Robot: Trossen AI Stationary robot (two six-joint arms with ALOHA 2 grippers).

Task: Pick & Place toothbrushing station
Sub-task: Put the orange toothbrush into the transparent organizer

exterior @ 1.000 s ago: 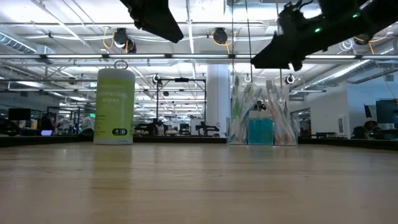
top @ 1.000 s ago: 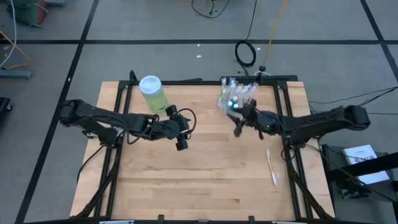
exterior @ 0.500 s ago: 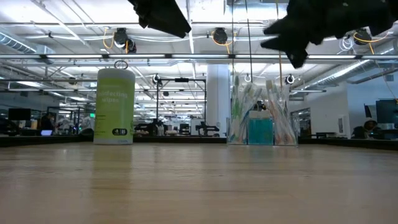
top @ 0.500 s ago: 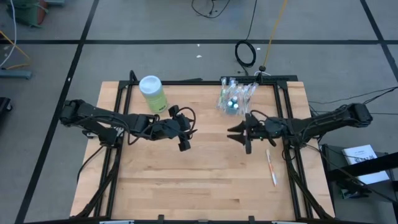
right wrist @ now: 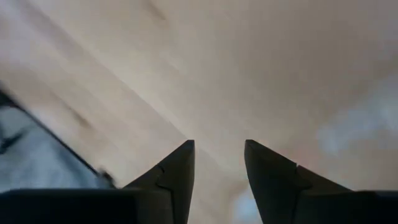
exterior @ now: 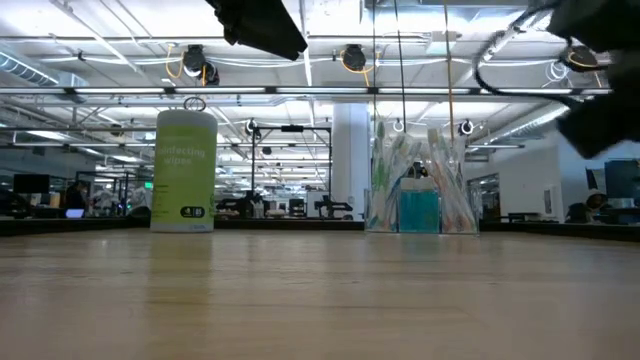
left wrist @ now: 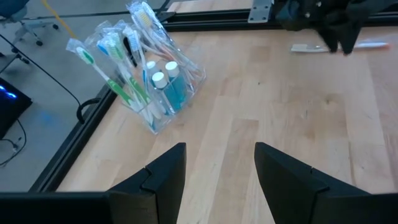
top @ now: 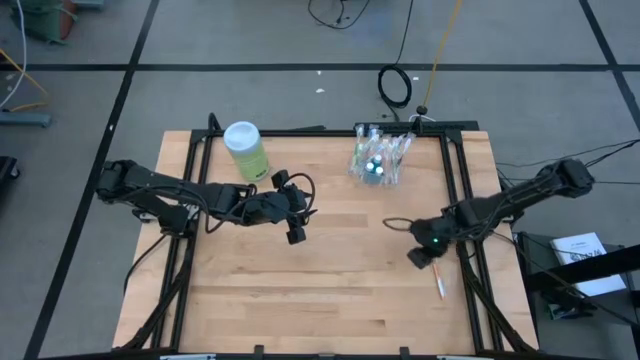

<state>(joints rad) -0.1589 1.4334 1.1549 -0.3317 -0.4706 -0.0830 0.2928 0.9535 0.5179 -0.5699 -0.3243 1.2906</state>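
Right tool (top: 419,258), fingers spread and empty, hovers just beside the loose toothbrush (top: 438,278).

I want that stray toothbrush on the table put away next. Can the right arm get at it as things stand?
Probably yes. The right gripper hangs open just beside the loose toothbrush near the table's right edge, with bare wood around it and nothing lying between them. The left gripper waits mid-table, well clear.

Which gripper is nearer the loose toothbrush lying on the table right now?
Right. The right gripper hovers just over the loose toothbrush at the table's right edge, jaws open and empty. The left gripper waits mid-table, far across from it.
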